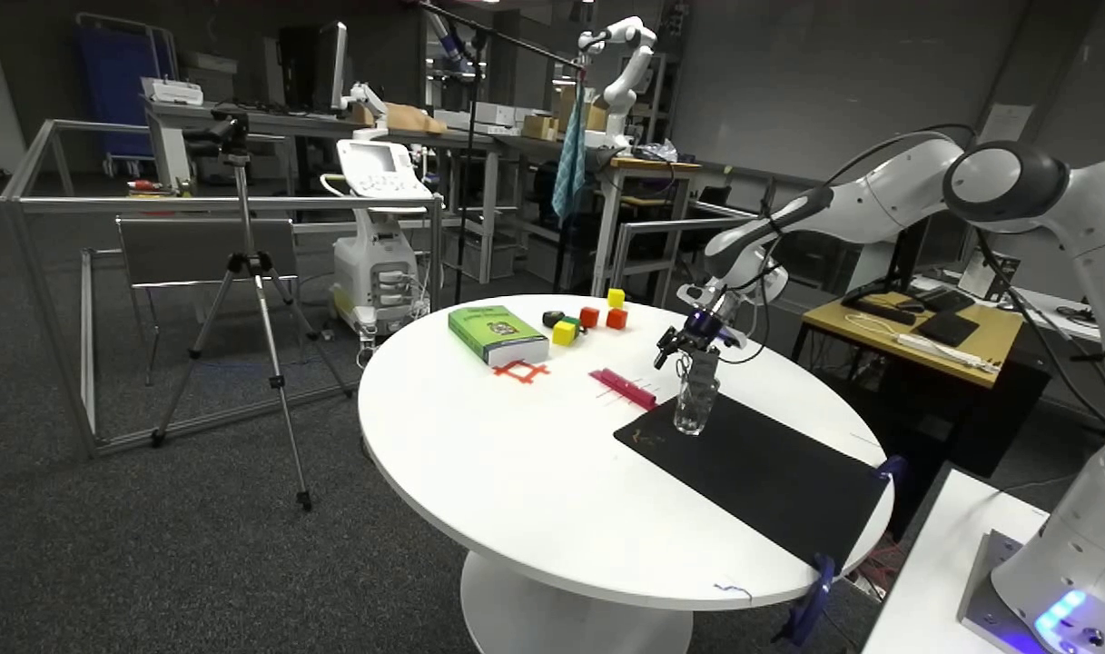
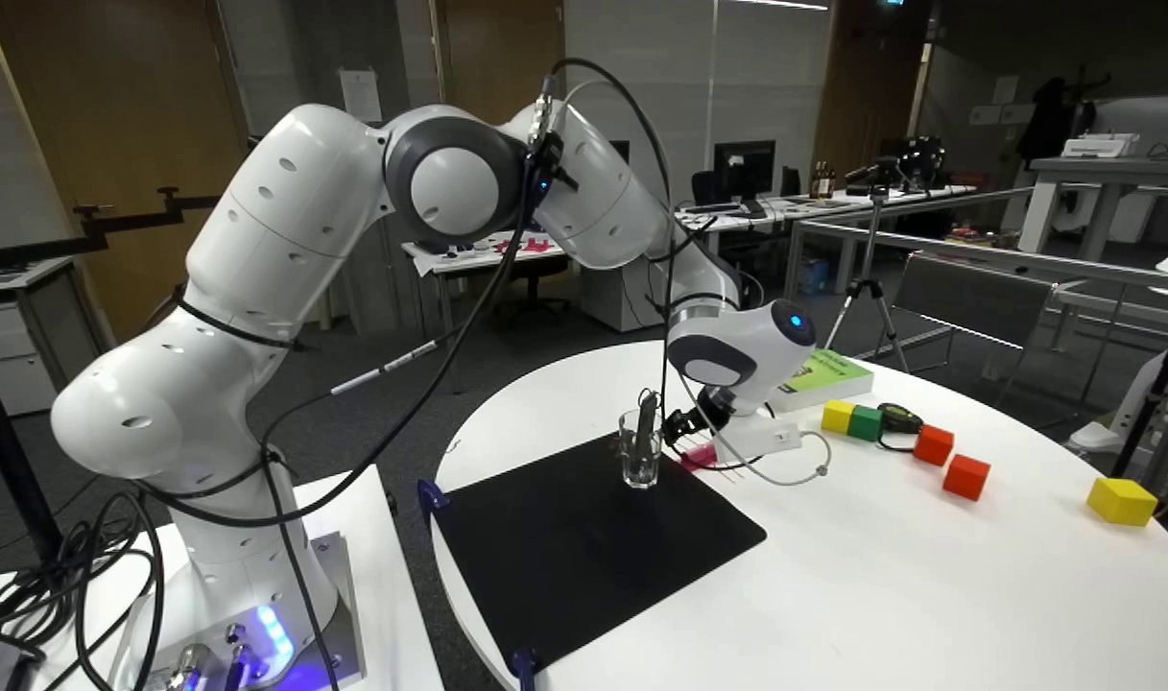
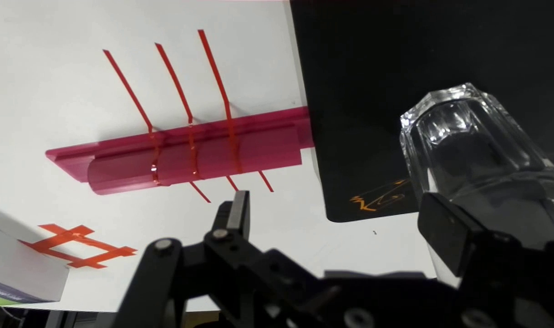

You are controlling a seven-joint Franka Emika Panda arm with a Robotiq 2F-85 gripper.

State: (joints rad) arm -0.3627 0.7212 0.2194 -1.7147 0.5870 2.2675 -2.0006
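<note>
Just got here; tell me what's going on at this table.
A robot arm has its gripper open above a white table, holding nothing. Nearest it is a clear glass, upright on a black mat, with a dark grey object standing inside; whether gripper and glass touch is unclear. A magenta piece lies at the mat's edge.

I see both exterior views look slightly down over the round table (image 1: 479, 472) from opposite sides of the arm (image 2: 276, 230). In an exterior view the base (image 1: 1065, 563) sits near at four o'clock; in an exterior view a wooden door (image 2: 123, 178) stands far back at ten. The wrist view peers down very close, past the gripper (image 3: 336, 205) at five. All three share the black mat (image 1: 770, 481) and glass (image 3: 477, 152).
</note>
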